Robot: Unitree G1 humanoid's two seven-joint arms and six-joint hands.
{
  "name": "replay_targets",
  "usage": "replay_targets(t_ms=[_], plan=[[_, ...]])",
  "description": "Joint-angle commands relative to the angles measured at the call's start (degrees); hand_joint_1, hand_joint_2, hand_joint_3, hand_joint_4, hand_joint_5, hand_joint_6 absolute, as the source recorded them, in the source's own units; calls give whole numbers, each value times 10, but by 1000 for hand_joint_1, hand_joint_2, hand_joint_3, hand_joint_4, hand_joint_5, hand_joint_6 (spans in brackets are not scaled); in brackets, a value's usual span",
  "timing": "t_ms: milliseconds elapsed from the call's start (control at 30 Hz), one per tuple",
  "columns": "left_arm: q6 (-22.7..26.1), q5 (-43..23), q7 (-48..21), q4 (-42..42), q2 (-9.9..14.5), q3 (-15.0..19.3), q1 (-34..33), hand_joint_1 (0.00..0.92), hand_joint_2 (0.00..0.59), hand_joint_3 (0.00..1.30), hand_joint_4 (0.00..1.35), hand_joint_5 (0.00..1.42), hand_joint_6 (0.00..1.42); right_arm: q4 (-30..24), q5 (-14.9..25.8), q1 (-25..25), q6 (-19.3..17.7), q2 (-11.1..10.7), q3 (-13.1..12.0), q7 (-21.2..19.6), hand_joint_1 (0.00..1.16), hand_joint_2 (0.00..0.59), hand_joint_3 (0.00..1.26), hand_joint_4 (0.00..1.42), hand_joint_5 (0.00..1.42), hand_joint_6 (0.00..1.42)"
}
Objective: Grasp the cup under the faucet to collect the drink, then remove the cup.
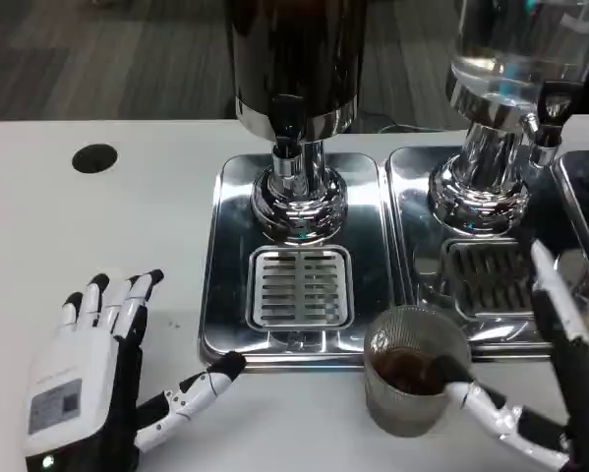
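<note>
A ribbed clear cup [412, 379] holding a dark drink stands on the white table, just in front of the steel drip tray [225, 295] and to the right of the dark dispenser's faucet [286, 133]. My right hand [555, 383] is beside the cup on its right. Its thumb tip is over the cup's right side near the rim, while its other fingers [548, 290] stretch up and away from the glass. My left hand [88, 388] is held flat above the table at the lower left, fingers spread and holding nothing, its thumb pointing toward the tray's front edge.
A slotted grate [301, 287] lies bare under the dark dispenser [294, 59]. A second dispenser with clear liquid [510, 59] stands on its own tray [422, 187] to the right. A round black hole [94, 158] is in the table at the far left.
</note>
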Motion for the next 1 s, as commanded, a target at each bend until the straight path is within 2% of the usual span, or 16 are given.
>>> replay_targets(t_ms=[33, 133, 200, 233, 300, 367, 467, 633, 733, 1000], plan=[[-19, 1, 20, -22, -1, 5, 22, 0, 79, 128, 0, 12, 0, -70, -41, 10, 49, 6, -31, -17, 578, 254, 102, 0, 0, 4], [-35, 12, 48, -16, -7, -6, 40, 0, 82, 111, 0, 16, 0, -98, -101, -3, 118, -8, -39, -5, 483, 324, 137, 0, 0, 0], [-44, 11, 60, -2, -12, -11, 44, 0, 83, 107, 0, 16, 0, -85, -130, -21, 144, -18, -37, -17, 358, 390, 144, 0, 0, 0], [-48, 12, 65, 4, -14, -14, 45, 0, 83, 105, 0, 18, 0, -76, -144, -33, 157, -25, -35, -21, 258, 426, 135, 0, 0, 0], [-52, 25, 78, 12, -19, -29, 53, 0, 83, 103, 0, 21, 0, -48, -185, -69, 192, -45, -27, -22, 139, 473, 125, 0, 0, 0], [-52, 32, 89, 14, -19, -38, 58, 0, 83, 101, 0, 23, 0, -16, -228, -94, 223, -63, -11, -32, 117, 488, 124, 0, 0, 0], [-51, 40, 99, 13, -17, -42, 66, 0, 84, 100, 0, 26, 0, 24, -263, -109, 252, -78, 14, -58, 111, 492, 120, 0, 0, 0], [-54, 38, 108, 12, -12, -38, 75, 0, 86, 99, 0, 28, 0, 79, -279, -121, 281, -90, 46, -98, 106, 506, 106, 0, 0, 0], [-56, 40, 113, 14, -8, -39, 81, 0, 86, 99, 0, 29, 0, 98, -271, -126, 295, -95, 59, -102, 108, 526, 105, 0, 0, 0], [-45, 62, 114, 11, 1, -45, 95, 0, 86, 99, 0, 29, 0, 99, -255, -122, 290, -118, 76, -124, 112, 536, 112, 0, 0, 0]])
